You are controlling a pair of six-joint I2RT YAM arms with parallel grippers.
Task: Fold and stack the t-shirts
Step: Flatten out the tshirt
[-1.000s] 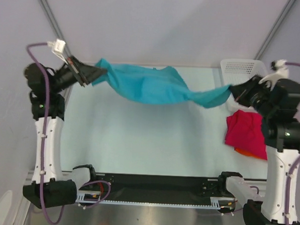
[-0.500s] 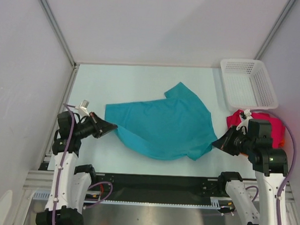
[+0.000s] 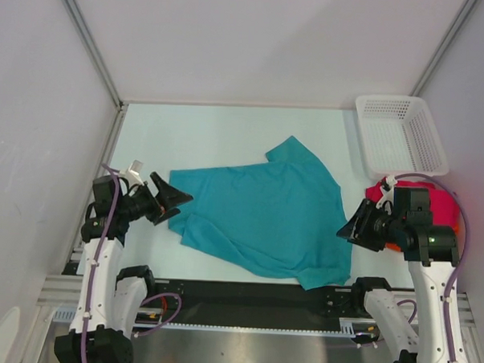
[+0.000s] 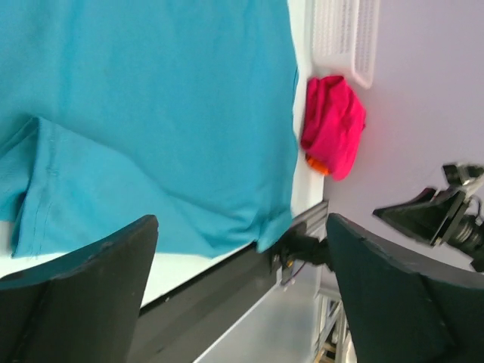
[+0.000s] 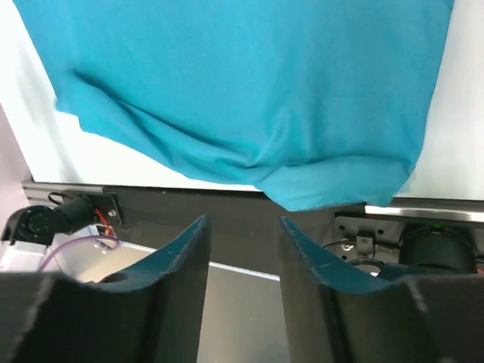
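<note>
The teal t-shirt [image 3: 260, 218] lies spread flat in the middle of the table, and its lower right corner [image 3: 326, 278] laps over the black front rail. My left gripper [image 3: 181, 204] stands open just off the shirt's left edge, nothing between its fingers [image 4: 240, 227]. Off the shirt's right edge my right gripper [image 3: 348, 226] is open too, its jaws [image 5: 242, 223] apart and empty. The same teal shirt [image 4: 151, 113] [image 5: 249, 83] fills both wrist views. A crimson-pink t-shirt [image 3: 443, 208] lies bunched at the right, partly behind my right arm, with an orange edge [image 4: 318, 164] under it.
A white mesh basket [image 3: 401, 132] stands at the back right corner, just beyond the crimson shirt. The black front rail [image 3: 245, 290] runs along the near edge between the arm bases. Walls close in the table on the left, back and right.
Both grippers have opened and let go of the teal shirt, which was stretched in the air a second ago. It now lies flat, a little nearer the front edge.
</note>
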